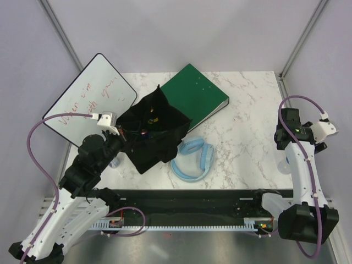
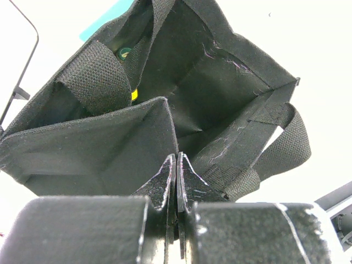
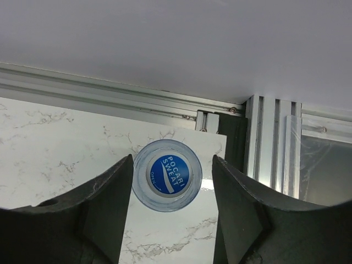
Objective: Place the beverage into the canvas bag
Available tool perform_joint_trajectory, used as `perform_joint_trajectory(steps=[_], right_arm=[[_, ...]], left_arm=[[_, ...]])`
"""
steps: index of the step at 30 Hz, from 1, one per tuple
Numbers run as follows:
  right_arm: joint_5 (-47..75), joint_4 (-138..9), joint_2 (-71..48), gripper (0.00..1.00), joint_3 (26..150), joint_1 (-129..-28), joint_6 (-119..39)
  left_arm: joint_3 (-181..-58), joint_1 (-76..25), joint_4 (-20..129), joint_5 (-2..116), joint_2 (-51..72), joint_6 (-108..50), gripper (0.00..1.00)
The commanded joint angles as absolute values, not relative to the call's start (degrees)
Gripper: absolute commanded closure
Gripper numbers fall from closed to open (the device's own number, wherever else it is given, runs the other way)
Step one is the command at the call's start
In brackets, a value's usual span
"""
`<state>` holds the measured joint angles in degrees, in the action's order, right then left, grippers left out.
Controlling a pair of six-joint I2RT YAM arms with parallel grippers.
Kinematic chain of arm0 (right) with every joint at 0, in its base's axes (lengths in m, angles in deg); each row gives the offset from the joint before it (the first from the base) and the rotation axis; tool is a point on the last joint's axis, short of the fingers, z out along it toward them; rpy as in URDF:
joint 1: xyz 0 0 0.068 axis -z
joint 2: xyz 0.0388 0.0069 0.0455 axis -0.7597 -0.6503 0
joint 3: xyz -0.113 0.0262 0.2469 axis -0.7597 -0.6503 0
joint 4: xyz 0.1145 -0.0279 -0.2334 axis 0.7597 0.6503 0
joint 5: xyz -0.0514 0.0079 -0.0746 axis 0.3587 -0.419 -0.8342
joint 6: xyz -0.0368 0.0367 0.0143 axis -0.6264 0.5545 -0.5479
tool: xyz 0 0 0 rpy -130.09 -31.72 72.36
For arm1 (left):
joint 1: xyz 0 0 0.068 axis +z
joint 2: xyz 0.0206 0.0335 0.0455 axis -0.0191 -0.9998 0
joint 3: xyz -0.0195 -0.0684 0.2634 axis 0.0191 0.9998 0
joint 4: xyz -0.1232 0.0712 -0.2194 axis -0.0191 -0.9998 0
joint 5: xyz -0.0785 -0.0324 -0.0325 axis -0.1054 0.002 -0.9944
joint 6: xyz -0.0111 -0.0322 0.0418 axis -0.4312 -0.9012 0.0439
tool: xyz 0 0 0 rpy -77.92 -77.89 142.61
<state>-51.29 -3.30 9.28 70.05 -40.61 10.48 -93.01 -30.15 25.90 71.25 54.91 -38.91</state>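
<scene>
The canvas bag (image 1: 154, 132) is black and floppy and stands open at the table's left centre. Its creased inside fills the left wrist view (image 2: 209, 93). My left gripper (image 2: 177, 159) is shut on the bag's near rim and holds that side up; from above it sits at the bag's left edge (image 1: 124, 134). The beverage (image 3: 167, 175) is a clear bottle with a blue Pocari Sweat cap, upright near the table's right edge. My right gripper (image 3: 172, 159) reaches open at a slant toward its top, one finger on each side and apart from it. From above, the bottle (image 1: 285, 166) is mostly hidden by the right arm.
A green binder (image 1: 199, 98) lies behind the bag and a whiteboard (image 1: 88, 102) leans at the back left. Light blue headphones (image 1: 192, 159) lie just right of the bag. An aluminium frame rail (image 3: 269, 143) runs close beside the bottle at the table's edge.
</scene>
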Motion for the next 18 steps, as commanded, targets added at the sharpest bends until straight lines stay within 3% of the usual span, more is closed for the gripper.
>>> perform_joint_trajectory(steps=[1, 7, 9, 13, 14, 16, 18], right_arm=[[-52.01, -5.90, 8.99, 0.33, 68.17, -39.94, 9.89], [-50.60, -8.63, 8.82, 0.35, 66.67, -39.41, 8.83], [-50.43, -9.25, 8.73, 0.41, 66.50, -39.41, 8.05], [-50.33, -11.00, 9.43, 0.66, 66.32, -39.33, 5.06], [-50.42, -11.88, 9.87, 0.82, 66.32, -39.33, 4.10], [-50.25, -13.11, 10.40, 1.00, 66.50, -39.41, 0.41], [-47.98, -15.74, 11.63, 1.00, 66.76, -39.41, -3.54]], left_arm=[[-92.39, -30.20, 24.49, 71.64, 53.70, -36.86, 0.98], [-92.39, -30.20, 24.41, 71.55, 53.52, -36.86, 0.98], [-92.39, -30.20, 24.49, 71.82, 53.61, -36.86, 0.98], [-92.47, -30.20, 24.49, 71.90, 53.53, -36.78, 0.98], [-92.39, -30.20, 24.41, 71.90, 53.61, -36.77, 0.98], [-92.39, -30.20, 24.49, 71.99, 53.70, -36.77, 0.98], [-92.39, -30.20, 24.41, 71.90, 53.70, -36.77, 0.98]])
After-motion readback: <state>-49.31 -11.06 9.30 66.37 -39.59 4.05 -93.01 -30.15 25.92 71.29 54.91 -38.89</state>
